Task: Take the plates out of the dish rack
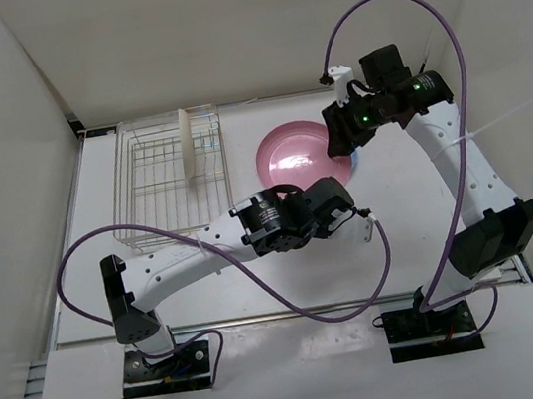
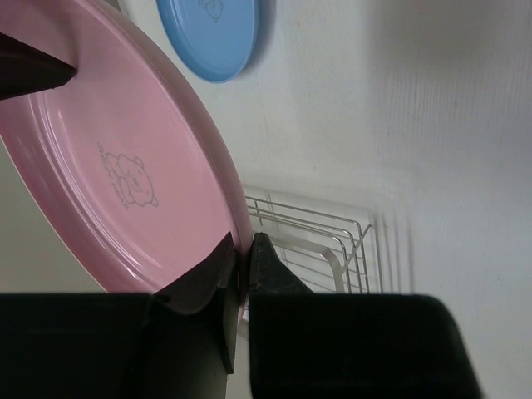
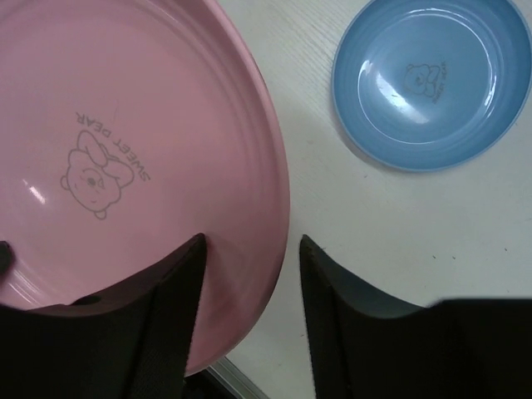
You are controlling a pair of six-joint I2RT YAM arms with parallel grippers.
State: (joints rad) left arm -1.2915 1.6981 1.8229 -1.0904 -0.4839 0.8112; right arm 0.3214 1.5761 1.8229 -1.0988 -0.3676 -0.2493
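A: Surface and room?
B: White table (image 1: pixel 407 199), faintly grained, boxed in by plain white walls (image 1: pixel 221 26) behind and at both sides.
A: Dish rack (image 1: pixel 159 185)?
B: Stands at the back left of the table, with the cream plate (image 1: pixel 184 142) upright between its dividers.
A: Pink plate (image 1: pixel 289 151)?
B: Just right of the rack, clear of it; lifted off the table. Pinched at the near rim by the left gripper (image 2: pixel 241 249), fingers clamped tight. Straddled at the right rim by the right gripper (image 3: pixel 249 241), fingers spread, gripping nothing.
A: Blue plate (image 3: pixel 432 79)?
B: Flat on the table, below the pink one.
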